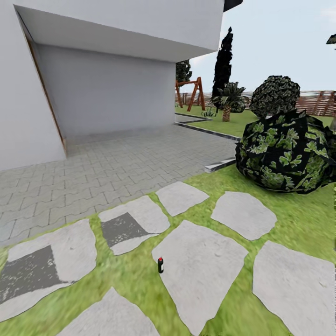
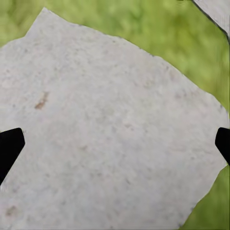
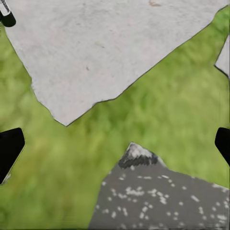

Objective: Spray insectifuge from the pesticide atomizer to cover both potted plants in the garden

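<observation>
The pesticide atomizer (image 1: 160, 265) stood upright at the left edge of a paving stone (image 1: 205, 270) in the lawn (image 1: 126, 275), ahead of both arms, neither clearly nearer; both claws' finger tips sat apart, empty.

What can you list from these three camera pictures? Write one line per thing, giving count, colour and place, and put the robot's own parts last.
pesticide atomizer: one, dark with a red top, upright at the left edge of a stepping stone, near the middle foreground.
stepping stones: several, pale grey, flat in the lawn across the foreground.
lawn: one, green, around the stones.
paved yard: one, grey interlocking blocks, between the lawn and the house.
house wall: white-grey, upper left.
bush: one large, dark with green leaves, right.
round shrub: one, dark green, behind the bush.
palm: one, small, far lawn.
swing frame: one, brown, far centre.
fence: brown slats, far right.
left gripper: black jaws apart, over a stone.
right gripper: black jaws apart, over grass.
</observation>
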